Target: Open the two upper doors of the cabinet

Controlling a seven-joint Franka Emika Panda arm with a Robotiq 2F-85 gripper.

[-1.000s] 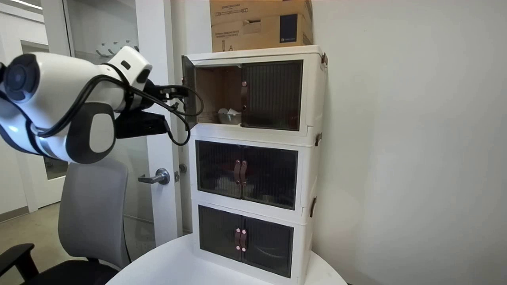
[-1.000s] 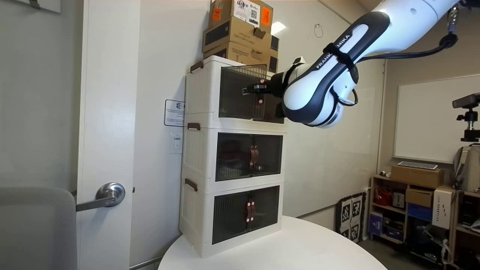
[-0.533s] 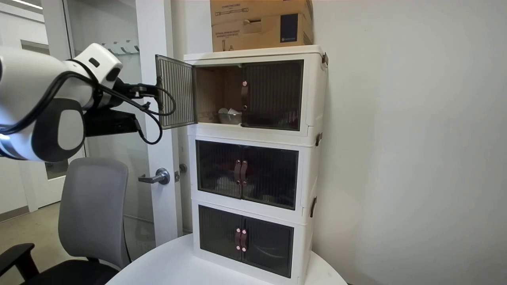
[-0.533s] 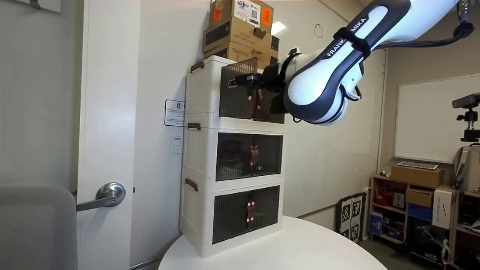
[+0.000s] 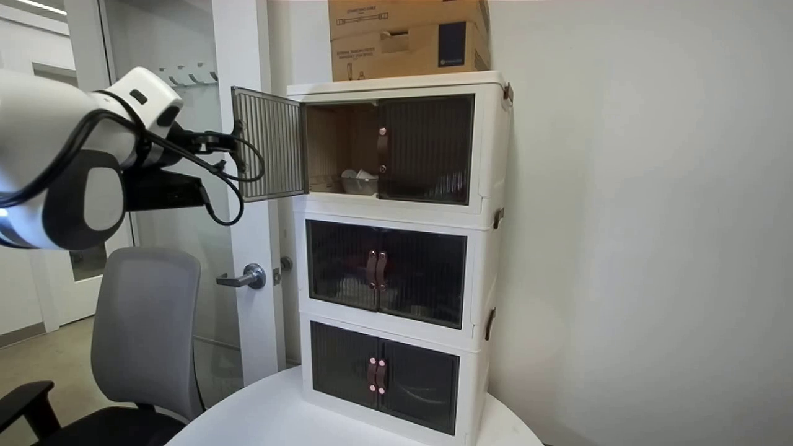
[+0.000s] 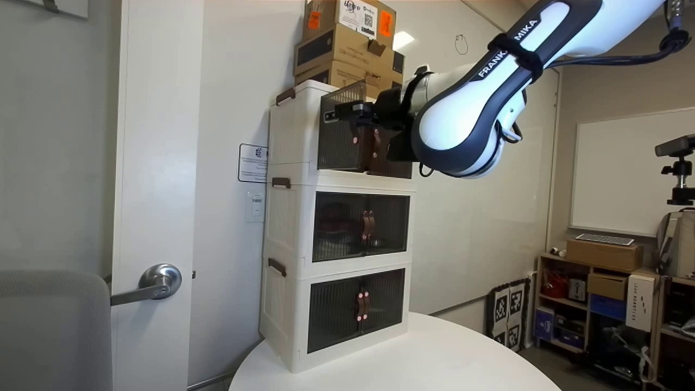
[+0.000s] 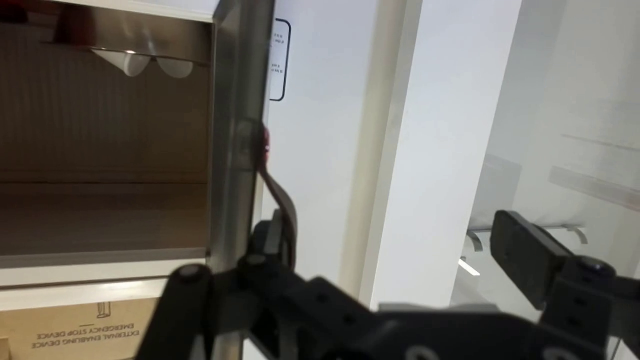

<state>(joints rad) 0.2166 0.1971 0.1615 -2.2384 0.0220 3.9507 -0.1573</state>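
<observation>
The white cabinet (image 5: 396,212) shows in both exterior views (image 6: 288,217). One upper door (image 5: 276,145) stands swung wide open, and it also shows in an exterior view (image 6: 336,146) and edge-on in the wrist view (image 7: 237,125). The second upper door (image 5: 427,148) is closed, its strap handle (image 5: 382,148) at its free edge. My gripper (image 7: 392,245) is open, jaws wide apart. One of its fingers (image 7: 270,237) sits behind the open door's brown strap handle (image 7: 287,205), between strap and door. The other finger (image 7: 520,255) touches nothing.
Cardboard boxes (image 5: 409,49) stand on the cabinet's top. A bowl (image 5: 359,184) with white things sits inside the opened upper compartment. A grey chair (image 5: 145,328) and a white room door (image 5: 245,186) stand beside the round white table (image 5: 266,409).
The upper door has swung from partly open to wide open, away from the compartment. My gripper has moved outward with it, much less in the last half second.
</observation>
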